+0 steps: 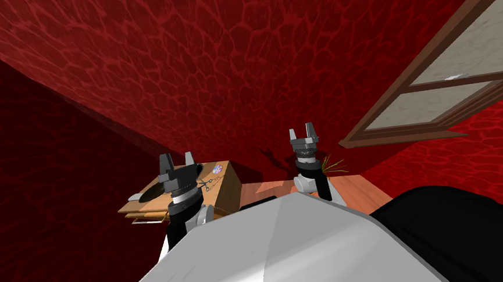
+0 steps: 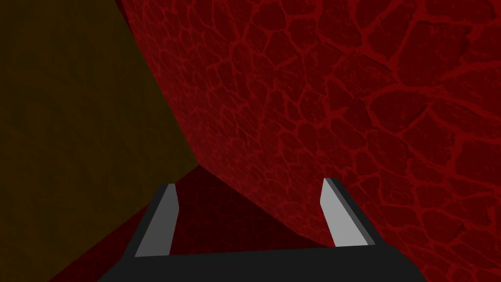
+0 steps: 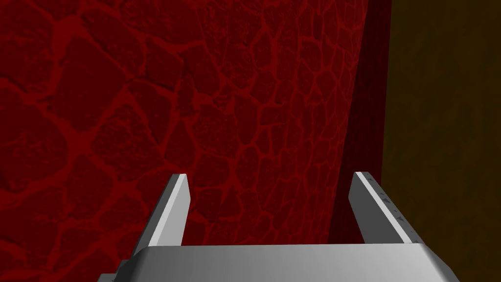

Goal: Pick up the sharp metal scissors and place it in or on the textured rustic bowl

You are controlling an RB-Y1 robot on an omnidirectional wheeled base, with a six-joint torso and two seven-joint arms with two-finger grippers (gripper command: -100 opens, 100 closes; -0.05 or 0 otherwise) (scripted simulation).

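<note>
The small metal scissors (image 1: 209,183) lie on a low wooden table (image 1: 228,192) at the foot of the red wall, just right of my left hand. A dark round bowl (image 1: 149,195) sits further left on the same top, partly hidden by the hand. My left gripper (image 1: 176,157) is raised in front of the table with its fingers open and nothing between them; its wrist view shows the left gripper (image 2: 248,182) facing the wall. My right gripper (image 1: 301,129) is also raised and open, off to the right of the table, and the right gripper (image 3: 271,174) holds nothing.
A small pale disc (image 1: 217,168) lies at the table's far corner and a grey object (image 1: 133,195) at its left end. A spiky plant (image 1: 335,165) stands on the orange-brown floor (image 1: 367,191) by the right arm. A brown-framed window (image 1: 460,76) is on the right.
</note>
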